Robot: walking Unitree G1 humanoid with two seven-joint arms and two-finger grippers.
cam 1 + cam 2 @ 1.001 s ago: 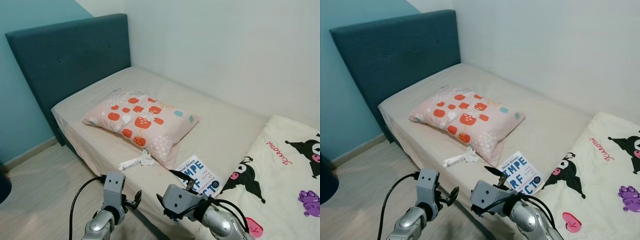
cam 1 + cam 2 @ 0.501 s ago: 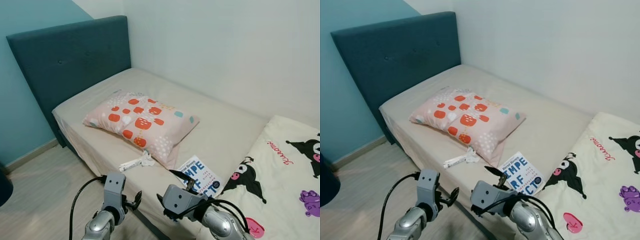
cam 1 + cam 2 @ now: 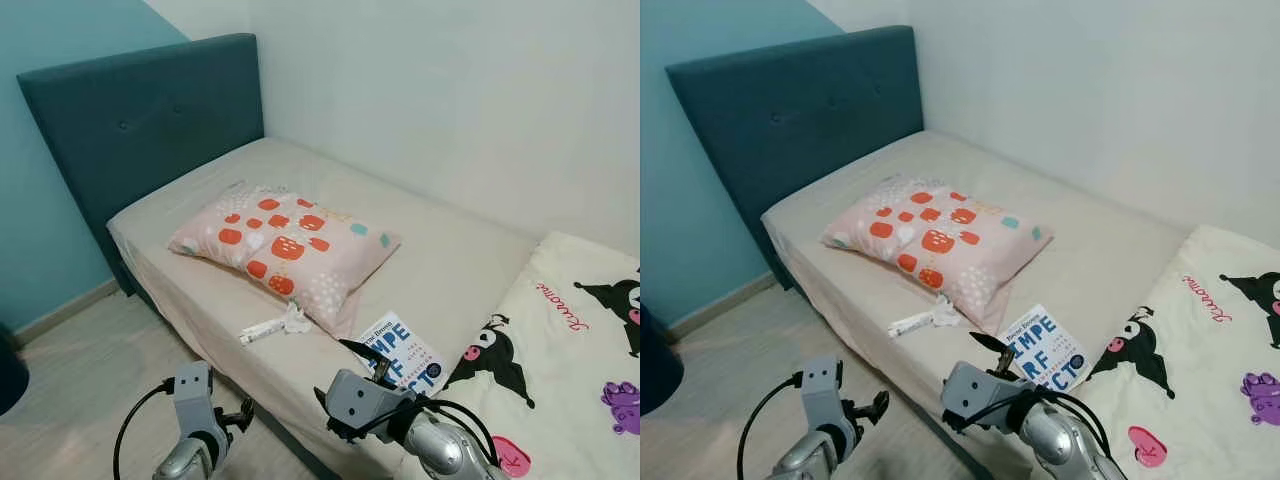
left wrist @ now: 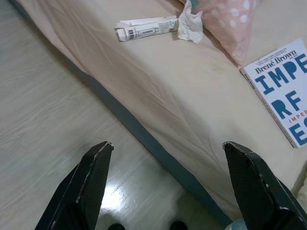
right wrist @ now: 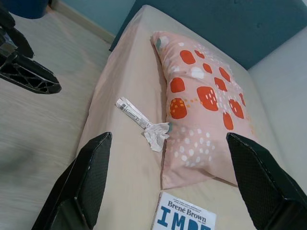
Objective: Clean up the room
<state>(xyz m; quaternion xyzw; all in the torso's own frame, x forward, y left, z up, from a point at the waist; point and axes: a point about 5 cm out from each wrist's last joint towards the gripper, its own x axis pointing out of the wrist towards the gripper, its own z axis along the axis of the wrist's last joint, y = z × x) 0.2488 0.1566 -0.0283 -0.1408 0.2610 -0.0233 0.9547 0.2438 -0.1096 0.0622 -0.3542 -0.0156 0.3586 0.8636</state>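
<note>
beige sheet covers the bed [image 3: 440, 260]; on it a crumpled wrapper [image 3: 272, 325] lies just beside the pink pillow [image 3: 285, 245], a book [image 3: 400, 350] near the edge. left gripper [image 4: 165, 158] hangs over the floor, right gripper [image 5: 168, 153] at the book, both fingers apart.

- A bed [image 3: 440, 250] with a teal headboard [image 3: 130, 130] stands against a white wall.
- A pink pillow [image 3: 285, 245] with red patches lies on the beige sheet.
- A crumpled tissue [image 3: 295, 320] and a paper wrapper [image 3: 258, 331] lie just beside the pillow.
- A book [image 3: 402, 350] lies near a cartoon-print blanket [image 3: 560, 370].
- The left gripper [image 3: 240, 415] hangs over the floor [image 3: 80, 350]; the right gripper [image 3: 365, 357] hovers at the book.
</note>
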